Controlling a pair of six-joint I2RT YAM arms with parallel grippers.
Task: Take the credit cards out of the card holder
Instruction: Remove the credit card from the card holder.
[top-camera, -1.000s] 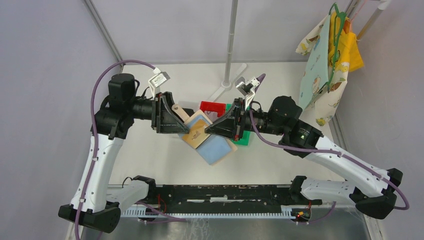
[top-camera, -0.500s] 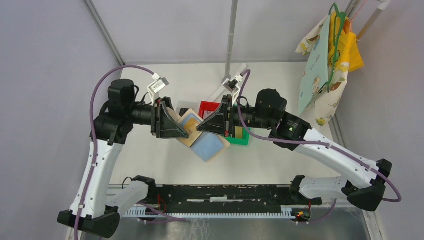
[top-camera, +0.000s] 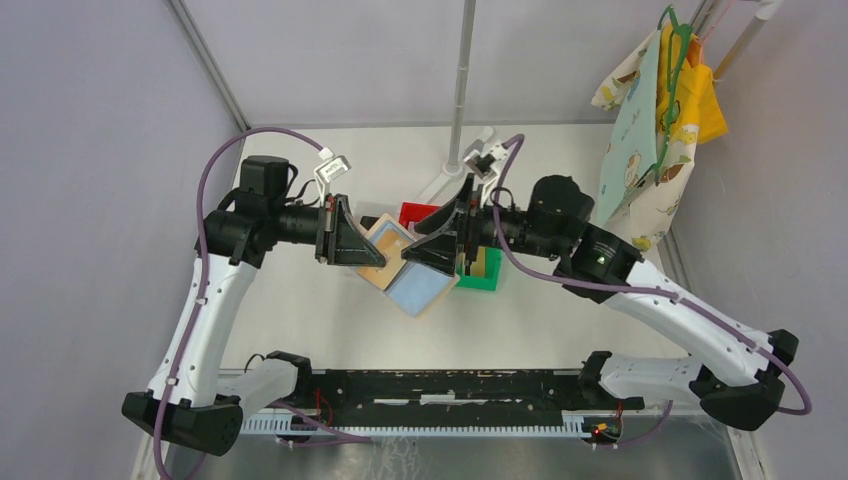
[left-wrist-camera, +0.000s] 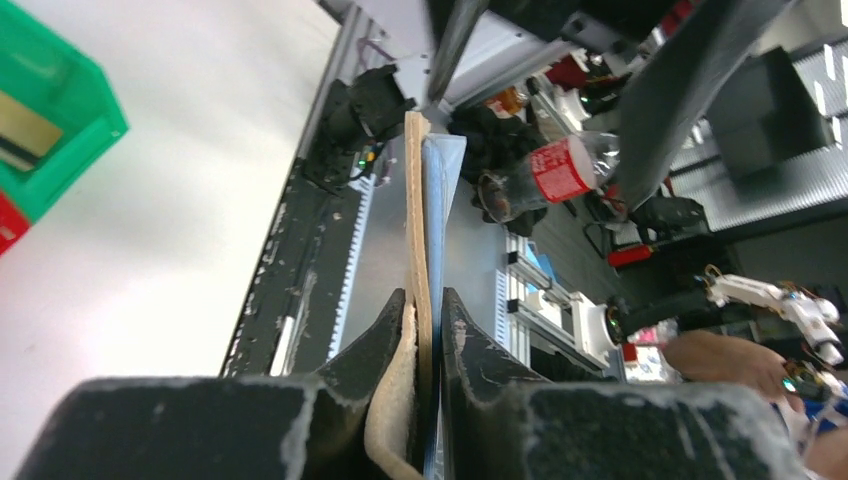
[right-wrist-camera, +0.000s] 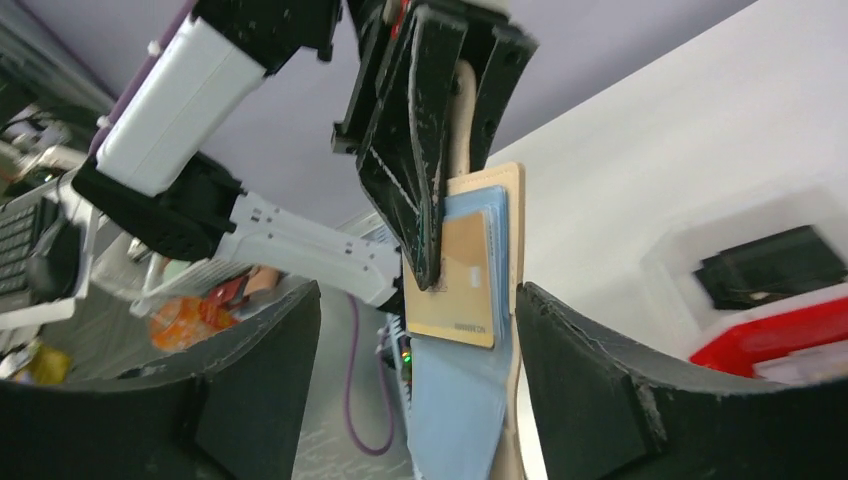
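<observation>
The tan card holder (top-camera: 395, 262) hangs unfolded above the table, its light blue lining (top-camera: 418, 288) facing up. My left gripper (top-camera: 364, 256) is shut on its left edge; in the left wrist view the holder (left-wrist-camera: 417, 200) runs edge-on between the closed fingers of that gripper (left-wrist-camera: 425, 296). My right gripper (right-wrist-camera: 418, 290) stands open on either side of the holder's other end (right-wrist-camera: 455, 420), touching nothing. A gold credit card (right-wrist-camera: 458, 290) sticks partly out of a pocket, its corner under the left finger (right-wrist-camera: 415, 170). Another gold card (left-wrist-camera: 20, 135) lies in the green bin (left-wrist-camera: 70, 120).
The green bin (top-camera: 480, 280) and a red bin (top-camera: 420, 213) sit just behind and right of the holder. A pole base (top-camera: 455, 168) stands at the table's back. Patterned cloth (top-camera: 650, 130) hangs at the far right. The arms' black base rail (top-camera: 440, 385) runs along the near edge.
My right gripper has gone from shut to wide open. My left gripper has closed tight on the card holder. Only the right gripper shifted slightly toward the back of the table.
</observation>
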